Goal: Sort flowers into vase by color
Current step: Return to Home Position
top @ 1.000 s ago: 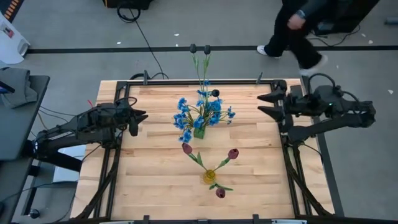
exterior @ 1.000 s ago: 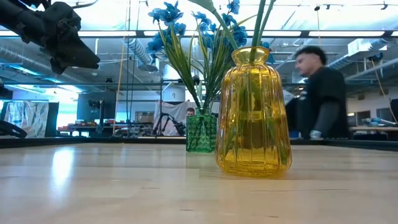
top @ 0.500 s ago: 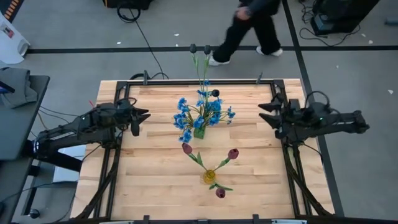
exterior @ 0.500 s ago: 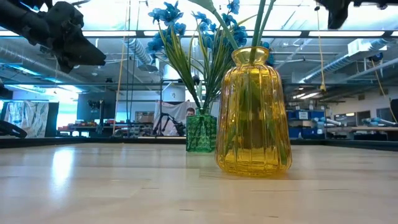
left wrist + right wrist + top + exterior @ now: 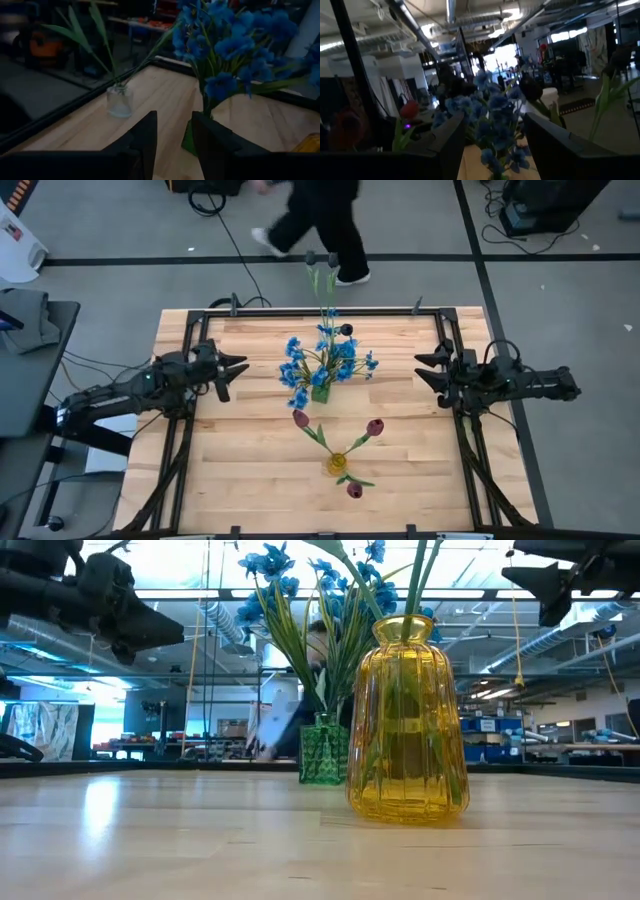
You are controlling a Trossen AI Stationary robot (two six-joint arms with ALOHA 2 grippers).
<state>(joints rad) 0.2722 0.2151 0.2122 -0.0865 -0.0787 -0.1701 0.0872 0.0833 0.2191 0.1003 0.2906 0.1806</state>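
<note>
Left end effector [image 5: 236,372]: hangs above the left side of the desk [image 5: 200,470], pointing toward the centre. Its fingers [image 5: 146,142] stand parted with a clear gap between them, and nothing is held.

Right end effector [image 5: 421,370]: hangs above the right side of the desk, facing the centre. Its fingers [image 5: 447,145] are spread wide and hold nothing.

The two end effectors face each other across the flower arrangement, each well apart from it.

Flowers, as found:
- Blue flowers [image 5: 325,363] stand in a green vase [image 5: 320,392] near the middle of the desk, upright, with the sprays fanning outward.
- Red tulips [image 5: 375,426] stand in a yellow vase [image 5: 337,465], nearer the front edge than the green vase. Three red heads lean out in different directions.
- Dark-headed stems [image 5: 320,258] rise from a clear vase [image 5: 120,101] on the far side of the green vase, near the back edge of the desk. One dark head [image 5: 347,330] sits close to the blue sprays.

No flowers lie loose on the desk surface.

The low view shows the yellow vase in front of the green vase, the two apart.

A person [image 5: 315,220] is on the floor beyond the back edge of the desk.
</note>
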